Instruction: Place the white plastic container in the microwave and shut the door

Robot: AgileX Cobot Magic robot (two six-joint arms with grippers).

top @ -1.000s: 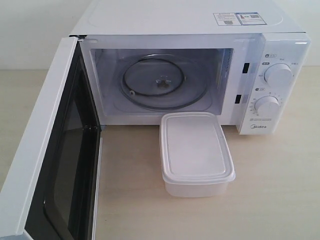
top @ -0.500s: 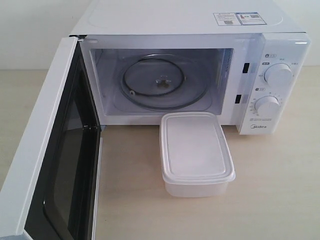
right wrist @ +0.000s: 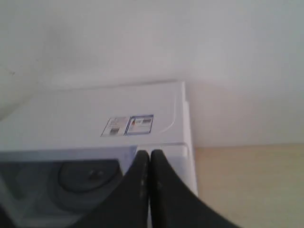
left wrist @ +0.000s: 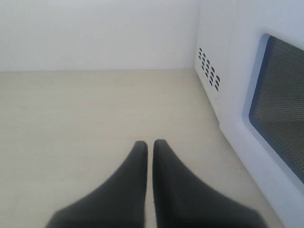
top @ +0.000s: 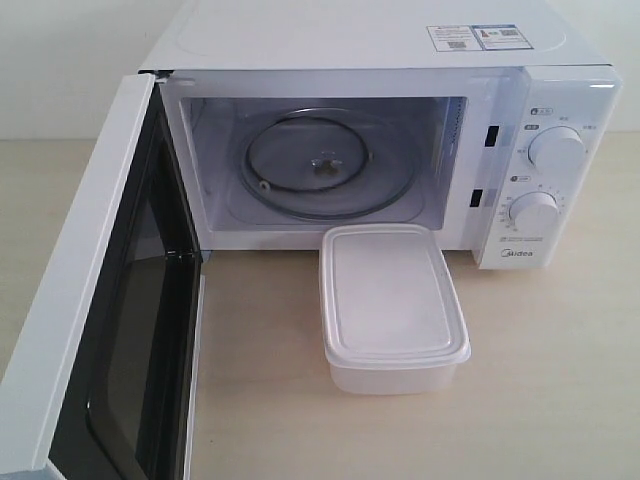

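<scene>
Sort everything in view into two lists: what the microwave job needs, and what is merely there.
For the job:
- white plastic container, on the table in front of the open microwave
- microwave, with its glass turntable bare
- door, swung open
- dials, two on the right panel

Merely there:
- stickers on the microwave's top
- table

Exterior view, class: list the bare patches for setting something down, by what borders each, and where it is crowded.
Free: the table between the open door and the white plastic container; the table right of the container, in front of the dials; the turntable inside the microwave. Crowded: the container sits close before the microwave's mouth.
</scene>
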